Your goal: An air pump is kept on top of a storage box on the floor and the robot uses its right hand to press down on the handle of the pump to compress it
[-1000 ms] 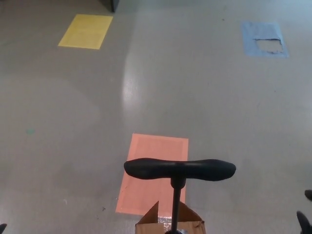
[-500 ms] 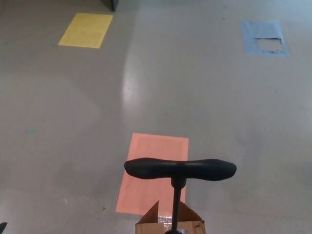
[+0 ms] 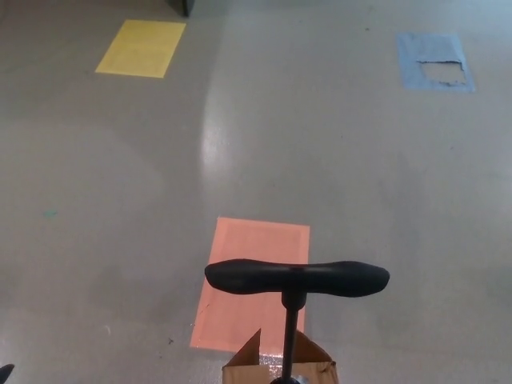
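The black T-shaped handle of the air pump (image 3: pixel 297 278) sits low in the middle of the head view, its long bar lying level across the picture with both rounded ends free and nothing touching it. From the middle of the bar a thin black pump rod (image 3: pixel 290 340) runs straight down, upright, to the bottom edge of the picture, where it meets the brown cardboard storage box (image 3: pixel 279 366). Only the top of that box shows: open flaps rise to either side of the rod, one pointed flap on the left and another on the right, with a pale glint between them; the pump's body and foot are cut off by the frame edge. Behind the box, flat on the grey polished floor (image 3: pixel 360 184), lies a salmon-orange rectangular floor patch (image 3: pixel 250 280), and the handle overlaps its lower part as seen from the camera. Well apart from it, a yellow rectangular floor patch (image 3: pixel 142 49) lies at the upper left, and a blue rectangular floor patch (image 3: pixel 434 62) with a worn, peeled spot in its middle lies at the upper right. A small dark tip (image 3: pixel 6 372) shows at the bottom left corner, too little to tell what it is. Neither robot hand can be made out, so no hand holds or presses the handle.
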